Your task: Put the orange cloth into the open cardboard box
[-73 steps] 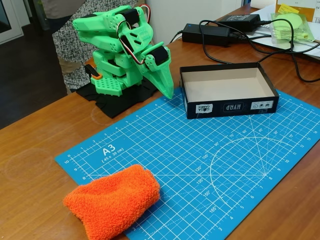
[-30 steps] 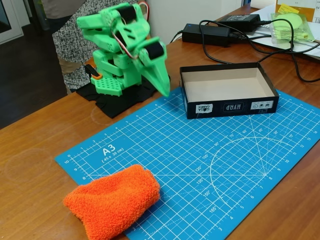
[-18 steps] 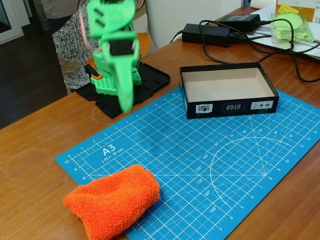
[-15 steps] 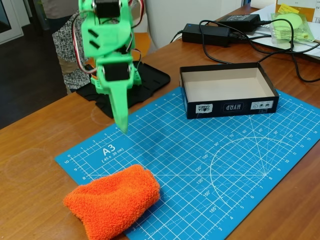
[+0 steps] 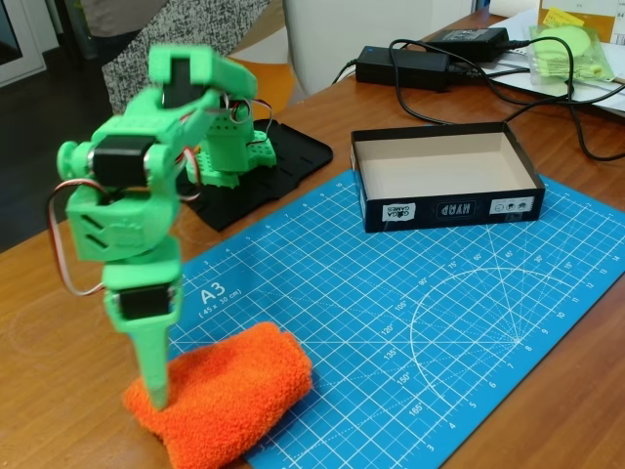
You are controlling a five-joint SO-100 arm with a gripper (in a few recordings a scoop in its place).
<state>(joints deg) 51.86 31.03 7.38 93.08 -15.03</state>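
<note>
The wooden surface [image 5: 59, 293] carries a blue gridded cutting mat [image 5: 391, 293], smooth and flat, that takes up most of the fixed view. The green plastic arm [image 5: 137, 205] reaches out from its black base at about eleven o'clock and folds down toward seven o'clock. The open cardboard box [image 5: 444, 176], a shallow rectangular tray, black outside and plain beige inside with stiff low walls, sits at about two o'clock on the mat's far edge, well apart from the arm's tip. The orange cloth [image 5: 229, 396], a fluffy terry lump rolled soft and thick, lies at seven o'clock, half on the mat's near corner and half on the wood, its long axis running from lower left to upper right. The fingers [image 5: 156, 376] point straight down at the cloth's left end, their tip touching or just above the pile; from this side they read as a single narrow wedge, so I cannot tell how far apart they stand, and nothing seems held. The bulk of the cloth lies at three o'clock from the fingers, so a grip here would catch only its end.
</note>
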